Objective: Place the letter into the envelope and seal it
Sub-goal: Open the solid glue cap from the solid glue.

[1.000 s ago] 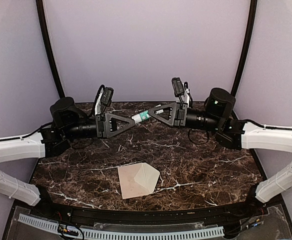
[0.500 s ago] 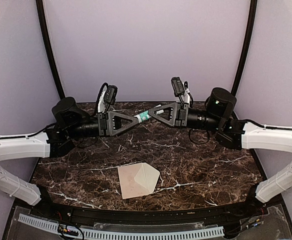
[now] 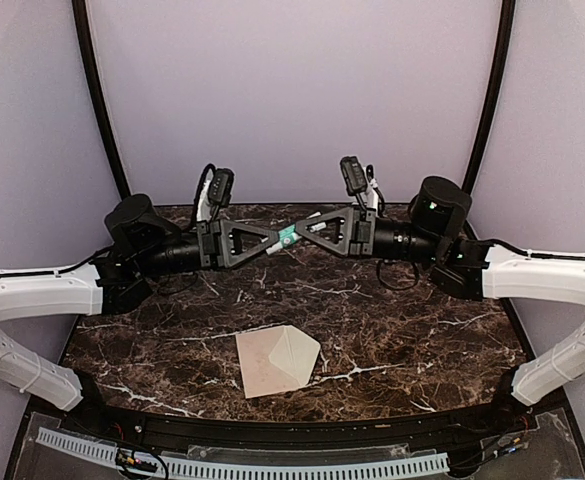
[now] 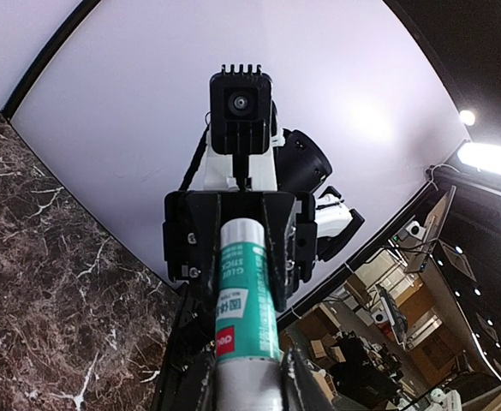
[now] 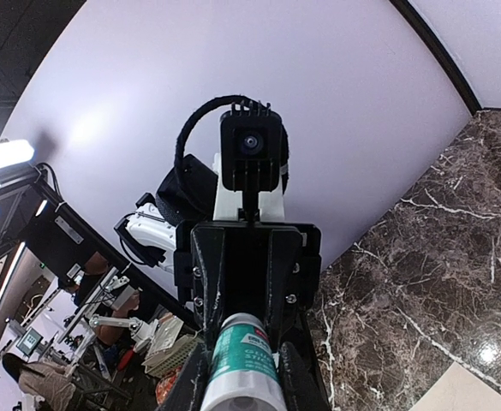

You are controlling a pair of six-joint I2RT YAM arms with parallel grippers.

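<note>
Both arms are raised over the back half of the dark marble table (image 3: pixel 422 330), reaching in towards each other until their tips meet in mid-air. Between them is a glue stick (image 3: pixel 287 236), white with a green label, lying almost level and well above the tabletop. The right gripper (image 3: pixel 300 231) has its fingers closed narrow around one end of the stick; its wrist camera shows the tube wedged snugly between the two black fingers. The left gripper (image 3: pixel 275 241) comes in from the other side, and its own camera shows its fingers pressed against both sides of the stick's other end, so each arm has a grip on the same tube. Down on the table, near the front edge and roughly midway between the two bases, the envelope (image 3: pixel 264 368) lies flat, well apart from both grippers. Its pointed flap (image 3: pixel 300 355) is open and spread out on the marble towards the right. From where I stand I cannot pick out the letter as a separate sheet; whether it sits inside the envelope I cannot tell.
</note>
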